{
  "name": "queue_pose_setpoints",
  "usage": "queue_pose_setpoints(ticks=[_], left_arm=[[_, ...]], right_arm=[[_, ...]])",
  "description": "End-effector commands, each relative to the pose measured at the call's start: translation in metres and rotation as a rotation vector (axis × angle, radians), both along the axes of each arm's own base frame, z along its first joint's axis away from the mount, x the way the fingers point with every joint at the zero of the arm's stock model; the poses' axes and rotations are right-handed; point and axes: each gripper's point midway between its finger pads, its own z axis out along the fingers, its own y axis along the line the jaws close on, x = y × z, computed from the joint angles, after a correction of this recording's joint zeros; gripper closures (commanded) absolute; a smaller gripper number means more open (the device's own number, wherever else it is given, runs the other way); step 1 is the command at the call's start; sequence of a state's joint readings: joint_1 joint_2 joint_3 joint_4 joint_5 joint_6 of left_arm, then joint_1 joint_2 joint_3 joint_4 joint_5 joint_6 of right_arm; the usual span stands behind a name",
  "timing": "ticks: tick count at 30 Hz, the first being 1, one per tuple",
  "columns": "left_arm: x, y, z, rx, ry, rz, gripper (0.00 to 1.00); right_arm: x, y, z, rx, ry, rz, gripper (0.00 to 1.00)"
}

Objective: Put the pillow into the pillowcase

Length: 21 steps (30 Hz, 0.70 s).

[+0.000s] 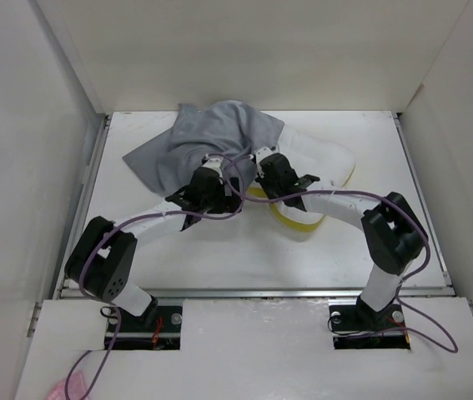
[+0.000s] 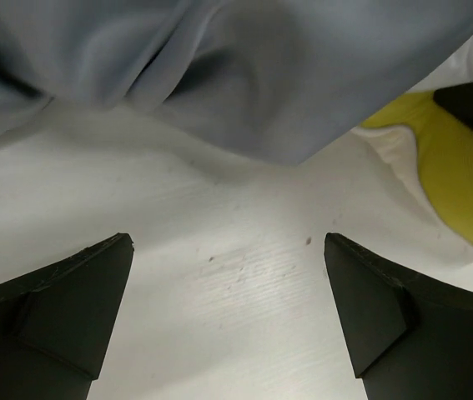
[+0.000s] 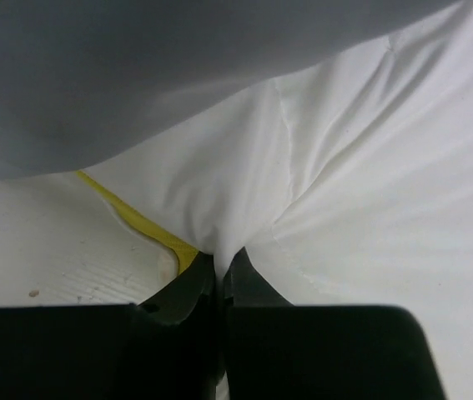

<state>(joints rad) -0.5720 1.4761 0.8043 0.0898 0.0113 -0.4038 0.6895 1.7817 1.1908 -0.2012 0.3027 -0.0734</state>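
Pillow (image 3: 344, 192) edge pinched inside closed right gripper (image 3: 218, 265), pillowcase (image 3: 136, 75) beyond

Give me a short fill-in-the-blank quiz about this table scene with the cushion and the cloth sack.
The right gripper is shut on the plump ____ fabric pillow. The left gripper is ____, holding nothing. The wrinkly ____ cloth pillowcase drapes over part of the pillow.
Missing words: white; open; grey.

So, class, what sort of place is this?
Likely a robot test booth: plain white panel walls enclose a white tabletop; two arms bolted at its edge reach a grey cloth pillowcase and plump white pillow.
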Motion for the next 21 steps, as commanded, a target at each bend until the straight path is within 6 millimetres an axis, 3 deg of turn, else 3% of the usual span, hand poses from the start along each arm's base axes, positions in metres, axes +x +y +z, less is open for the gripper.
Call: queue_pose_setpoints(ticks=[1,4,8,11,15,16,19,20,21], left_arm=[[0.027,-0.034,0.026,-0.102,-0.099,-0.025,0.00],[0.040,-0.033,0.024,-0.075,-0.113,0.027,0.02],[0.057,-0.038,0.037,-0.052,-0.158,0.057,0.06],[0.067,-0.027,0.034,0.010,-0.165,0.139,0.12],[0.075,0.001,0.035,0.134,-0.149,0.278,0.39],[0.077,0.003,0.038,0.141,-0.155,0.289,0.51],[0.074,0.008,0.042,0.168,-0.144,0.300,0.75],[0.069,0.005,0.045,0.164,-0.140,0.284,0.90],[0.067,0.006,0.052,0.158,-0.146,0.285,0.96]], right_arm=[[-0.008,0.025,0.026,0.168,0.009,0.100,1.00],[-0.011,0.028,0.047,0.211,-0.018,0.125,1.00],[-0.012,0.037,0.075,0.262,-0.045,0.160,1.00],[-0.012,0.042,0.095,0.297,-0.073,0.181,1.00],[-0.011,0.033,0.101,0.296,-0.082,0.149,1.00],[-0.011,0.033,0.101,0.296,-0.082,0.149,1.00],[-0.009,0.033,0.105,0.309,-0.088,0.125,1.00],[-0.007,0.034,0.107,0.317,-0.100,0.126,1.00],[-0.004,0.035,0.114,0.341,-0.112,0.105,1.00]])
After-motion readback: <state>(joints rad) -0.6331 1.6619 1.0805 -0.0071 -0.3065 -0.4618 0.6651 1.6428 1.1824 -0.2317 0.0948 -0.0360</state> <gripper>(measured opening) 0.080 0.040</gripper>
